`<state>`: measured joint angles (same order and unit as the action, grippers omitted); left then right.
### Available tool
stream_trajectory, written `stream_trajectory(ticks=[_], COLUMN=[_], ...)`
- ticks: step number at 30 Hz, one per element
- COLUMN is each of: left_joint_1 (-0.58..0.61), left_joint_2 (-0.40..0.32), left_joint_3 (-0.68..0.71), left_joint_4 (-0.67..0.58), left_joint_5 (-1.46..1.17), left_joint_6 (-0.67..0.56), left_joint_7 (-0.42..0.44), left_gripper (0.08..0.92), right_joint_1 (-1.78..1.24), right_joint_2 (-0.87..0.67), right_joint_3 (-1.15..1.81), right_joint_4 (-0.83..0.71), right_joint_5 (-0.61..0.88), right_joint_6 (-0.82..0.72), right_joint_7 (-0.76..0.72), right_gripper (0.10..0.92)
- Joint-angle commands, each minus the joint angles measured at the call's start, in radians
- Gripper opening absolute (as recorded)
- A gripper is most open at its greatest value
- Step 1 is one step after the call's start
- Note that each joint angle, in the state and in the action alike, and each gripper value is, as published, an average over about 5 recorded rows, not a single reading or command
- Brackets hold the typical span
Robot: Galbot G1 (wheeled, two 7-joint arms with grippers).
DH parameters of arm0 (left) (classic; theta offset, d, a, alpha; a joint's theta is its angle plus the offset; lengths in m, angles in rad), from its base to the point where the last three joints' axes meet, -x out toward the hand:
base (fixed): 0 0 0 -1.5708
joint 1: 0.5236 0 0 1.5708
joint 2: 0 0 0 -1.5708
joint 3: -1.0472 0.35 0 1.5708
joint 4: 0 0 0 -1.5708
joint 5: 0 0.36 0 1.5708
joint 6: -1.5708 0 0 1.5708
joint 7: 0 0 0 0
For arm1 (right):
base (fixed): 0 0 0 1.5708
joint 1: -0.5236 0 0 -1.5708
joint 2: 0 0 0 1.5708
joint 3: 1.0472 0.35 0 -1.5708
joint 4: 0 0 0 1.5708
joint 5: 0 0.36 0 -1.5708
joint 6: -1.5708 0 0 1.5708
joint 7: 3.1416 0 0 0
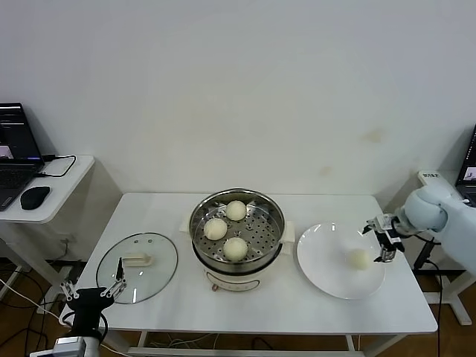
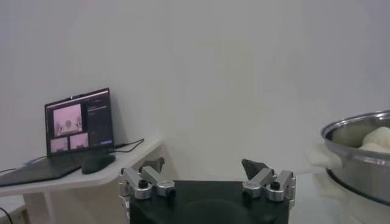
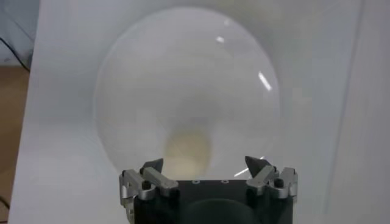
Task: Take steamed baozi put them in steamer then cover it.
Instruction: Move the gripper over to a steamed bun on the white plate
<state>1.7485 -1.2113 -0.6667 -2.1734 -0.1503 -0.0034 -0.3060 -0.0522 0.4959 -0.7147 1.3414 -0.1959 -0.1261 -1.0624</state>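
Steel of the steamer (image 1: 236, 232) shines at the middle of the white counter (image 1: 186, 305), and three steamed baozi (image 1: 236, 248) already lie on its perforated bottom. The fourth bun (image 1: 359, 259) is alone on the white plate (image 1: 320, 260), to the right of the steamer. The right hand (image 1: 384, 245) hangs just above this bun, at the right side of the plate, and its fingers (image 3: 152, 167) are spread wide with nothing between them; in the right wrist view the bun (image 3: 187, 152) sits directly ahead of the gap. The cover (image 1: 137, 266) lies flat on the counter to the left of the steamer. The left hand (image 1: 93, 286) waits high at the front left corner of the counter, near the edge of the cover, also open and empty.

I judge that the next step is the grasp of the last bun, and here are the risks. The bun is smooth and round, and the plate looks glossy, so a closing that is off centre may push the bun sideways and let it roll. A too strong squeeze may dent the soft dough. If the fingers go down too deep, they may strike the plate and shift it. Later, the free place in the steamer is narrow, so the carried bun may press the others.
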Motion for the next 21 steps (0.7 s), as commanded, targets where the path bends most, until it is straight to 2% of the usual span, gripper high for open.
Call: stream_trajectory(ticks=[1, 21], left_joint_1=[0.003, -0.002], left_joint_2=[-0.002, -0.006], left_joint_3=[-0.007, -0.013], left_joint_4=[-0.001, 0.004], left_joint_5=[0.001, 0.000], left_joint_6=[0.001, 0.002], left_joint_7=[0.000, -0.002], left_gripper=[0.823, 0.823], right_joint_1=[-0.111, -0.131], right_joint_2=[0.057, 0.155], right_joint_3=[0.068, 0.087], right_joint_4=[-0.097, -0.181], right_joint_5=[-0.062, -0.086], right_joint_6=[-0.004, -0.019], right_joint_7=[0.016, 0.038], right_gripper=[0.823, 0.822])
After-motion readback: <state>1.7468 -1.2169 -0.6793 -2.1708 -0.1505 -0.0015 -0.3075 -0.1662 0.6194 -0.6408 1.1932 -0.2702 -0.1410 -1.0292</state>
